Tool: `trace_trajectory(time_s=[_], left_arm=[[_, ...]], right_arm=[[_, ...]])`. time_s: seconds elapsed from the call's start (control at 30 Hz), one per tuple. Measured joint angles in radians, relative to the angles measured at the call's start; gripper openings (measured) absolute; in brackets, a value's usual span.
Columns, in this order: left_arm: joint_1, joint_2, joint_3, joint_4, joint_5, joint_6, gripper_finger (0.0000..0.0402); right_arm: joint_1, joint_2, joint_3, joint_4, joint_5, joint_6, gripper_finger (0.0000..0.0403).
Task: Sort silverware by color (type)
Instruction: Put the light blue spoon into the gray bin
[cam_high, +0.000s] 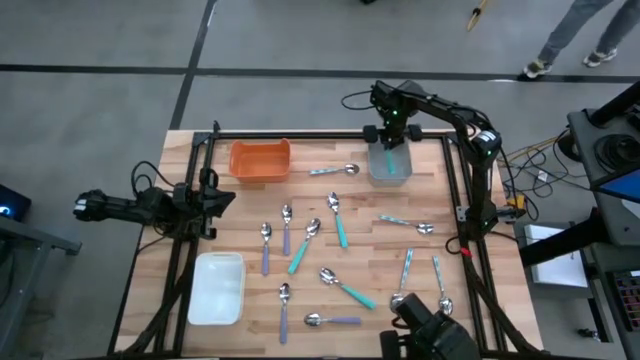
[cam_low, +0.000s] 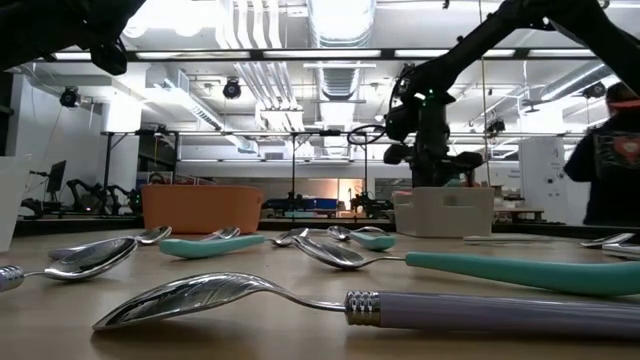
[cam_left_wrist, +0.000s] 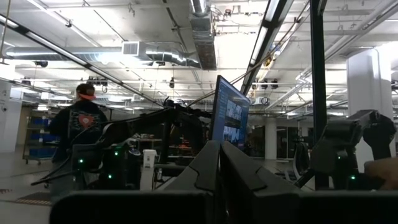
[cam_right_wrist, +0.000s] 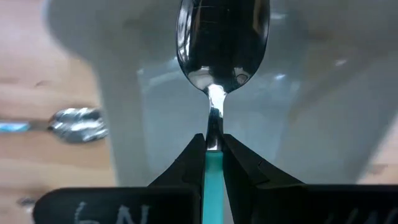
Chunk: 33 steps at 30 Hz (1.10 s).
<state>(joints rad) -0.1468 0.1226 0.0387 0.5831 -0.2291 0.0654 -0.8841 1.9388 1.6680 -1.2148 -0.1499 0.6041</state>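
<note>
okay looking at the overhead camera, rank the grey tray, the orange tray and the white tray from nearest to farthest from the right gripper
1. grey tray: directly under the right gripper, which holds a teal-handled spoon over it.
2. orange tray: along the same far edge, toward the left arm's side.
3. white tray: near-left corner, farthest.

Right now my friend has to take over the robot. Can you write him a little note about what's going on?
Right gripper: shut on a teal spoon, hanging over the grey tray.
Left gripper: shut, empty, parked above the table's left side.
Done: no spoon visibly lies in the orange tray or white tray.
Left: drop this spoon, then sort the teal, purple and pale blue spoons scattered on the table.
</note>
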Motion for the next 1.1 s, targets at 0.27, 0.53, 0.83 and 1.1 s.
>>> trace_trajectory(time_s=[0.27, 0.53, 0.83, 1.1], left_arm=[[0.000, 0.000, 0.000, 0.000, 0.000, 0.000, 0.0000], [0.000, 0.000, 0.000, 0.000, 0.000, 0.000, 0.0000], [0.000, 0.000, 0.000, 0.000, 0.000, 0.000, 0.0000], [0.000, 0.000, 0.000, 0.000, 0.000, 0.000, 0.0000]], right_arm=[[0.011, 0.000, 0.000, 0.001, 0.049, -0.016, 0.0024], [0.025, 0.000, 0.000, 0.005, 0.099, -0.022, 0.0032], [0.027, 0.000, 0.000, -0.002, 0.087, -0.022, 0.0034], [0.027, 0.000, 0.000, -0.002, 0.040, -0.039, 0.0034]])
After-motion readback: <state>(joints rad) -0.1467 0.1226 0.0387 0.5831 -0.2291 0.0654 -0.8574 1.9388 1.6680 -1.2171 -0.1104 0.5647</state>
